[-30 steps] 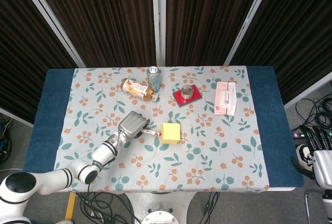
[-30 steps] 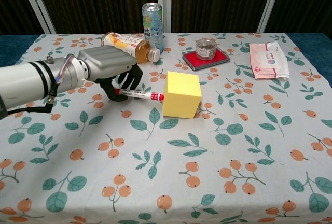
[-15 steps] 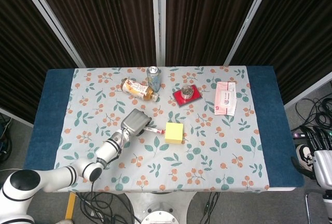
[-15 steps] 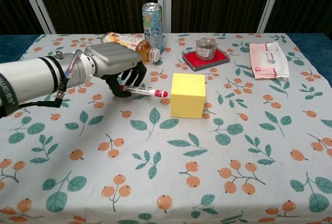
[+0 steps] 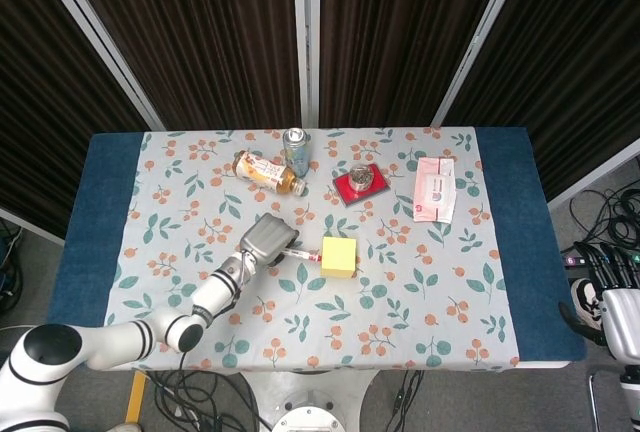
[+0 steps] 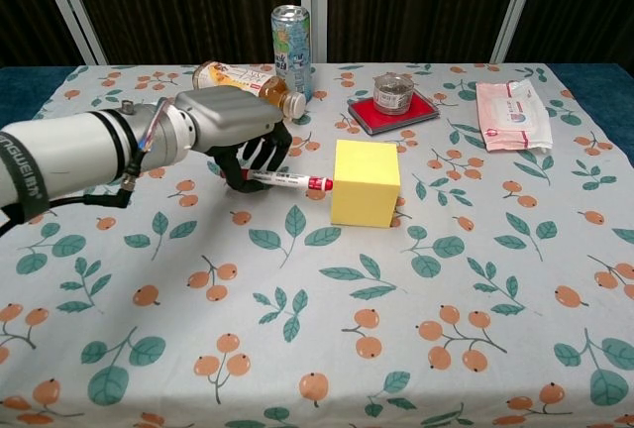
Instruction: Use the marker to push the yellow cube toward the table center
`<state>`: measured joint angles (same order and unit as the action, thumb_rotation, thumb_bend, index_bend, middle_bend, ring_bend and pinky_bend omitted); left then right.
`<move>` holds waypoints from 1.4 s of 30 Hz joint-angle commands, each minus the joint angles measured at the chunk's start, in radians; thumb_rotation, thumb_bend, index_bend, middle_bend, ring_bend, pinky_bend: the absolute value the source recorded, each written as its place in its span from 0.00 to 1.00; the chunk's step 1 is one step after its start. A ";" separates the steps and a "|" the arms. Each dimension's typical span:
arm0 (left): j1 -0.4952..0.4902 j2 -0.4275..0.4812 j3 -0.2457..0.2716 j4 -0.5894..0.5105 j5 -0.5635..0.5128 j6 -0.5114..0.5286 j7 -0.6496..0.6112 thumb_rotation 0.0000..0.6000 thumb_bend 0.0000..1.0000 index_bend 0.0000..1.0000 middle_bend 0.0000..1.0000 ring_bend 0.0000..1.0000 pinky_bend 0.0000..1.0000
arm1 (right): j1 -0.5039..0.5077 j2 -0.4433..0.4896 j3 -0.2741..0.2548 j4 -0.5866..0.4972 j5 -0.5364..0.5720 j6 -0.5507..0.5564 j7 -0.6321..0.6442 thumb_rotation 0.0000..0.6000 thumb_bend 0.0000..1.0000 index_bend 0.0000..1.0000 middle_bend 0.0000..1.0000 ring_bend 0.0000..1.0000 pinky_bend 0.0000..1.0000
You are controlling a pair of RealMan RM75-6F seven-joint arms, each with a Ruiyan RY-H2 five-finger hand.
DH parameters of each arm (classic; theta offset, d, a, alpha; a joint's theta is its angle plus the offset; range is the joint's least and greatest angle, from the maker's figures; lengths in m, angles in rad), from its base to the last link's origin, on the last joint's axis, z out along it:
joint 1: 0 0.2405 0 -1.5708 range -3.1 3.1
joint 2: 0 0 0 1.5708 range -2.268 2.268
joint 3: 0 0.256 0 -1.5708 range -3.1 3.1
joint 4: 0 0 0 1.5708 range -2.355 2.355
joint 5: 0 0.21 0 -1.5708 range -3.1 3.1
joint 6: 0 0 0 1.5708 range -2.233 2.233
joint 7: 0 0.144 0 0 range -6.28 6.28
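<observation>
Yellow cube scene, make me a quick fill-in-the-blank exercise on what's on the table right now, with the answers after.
1. The left hand holds a ____ whose red tip points at the yellow cube.
2. The tall drink can stands upright, while the bottle beside it lies on its ____.
3. The small jar rests on a flat ____ coloured case.
4. The wipes pack lies on the cube's ____ side in the chest view.

Answers: marker; side; red; right

Bare cloth lies right of the yellow cube (image 6: 366, 183); bottle (image 6: 246, 86), can (image 6: 292, 39) and red tray (image 6: 392, 110) stand behind it.
</observation>
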<state>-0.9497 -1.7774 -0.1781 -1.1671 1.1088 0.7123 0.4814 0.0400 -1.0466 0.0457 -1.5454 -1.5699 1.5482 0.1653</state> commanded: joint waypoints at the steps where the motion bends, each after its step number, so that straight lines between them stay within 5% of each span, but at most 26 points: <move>1: -0.023 -0.023 -0.009 0.011 -0.020 -0.010 0.018 1.00 0.49 0.68 0.72 0.52 0.60 | 0.001 0.000 0.000 0.000 0.000 -0.002 -0.001 1.00 0.20 0.00 0.11 0.00 0.00; 14: -0.059 -0.052 -0.013 0.022 -0.084 0.008 0.048 1.00 0.49 0.68 0.72 0.52 0.60 | 0.001 0.002 0.001 -0.004 0.001 -0.002 -0.003 1.00 0.20 0.00 0.11 0.00 0.00; 32: 0.234 0.240 0.178 -0.049 0.054 0.231 -0.119 1.00 0.49 0.65 0.70 0.52 0.59 | 0.016 0.000 -0.001 -0.013 -0.019 -0.010 -0.016 1.00 0.20 0.00 0.11 0.00 0.00; 42: 0.300 0.271 0.196 -0.063 0.069 0.235 -0.164 1.00 0.49 0.52 0.63 0.47 0.55 | 0.020 0.001 -0.001 -0.026 -0.026 -0.009 -0.026 1.00 0.20 0.00 0.11 0.00 0.00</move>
<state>-0.6524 -1.5115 0.0177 -1.2186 1.1805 0.9510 0.3115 0.0608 -1.0462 0.0445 -1.5701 -1.5954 1.5384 0.1403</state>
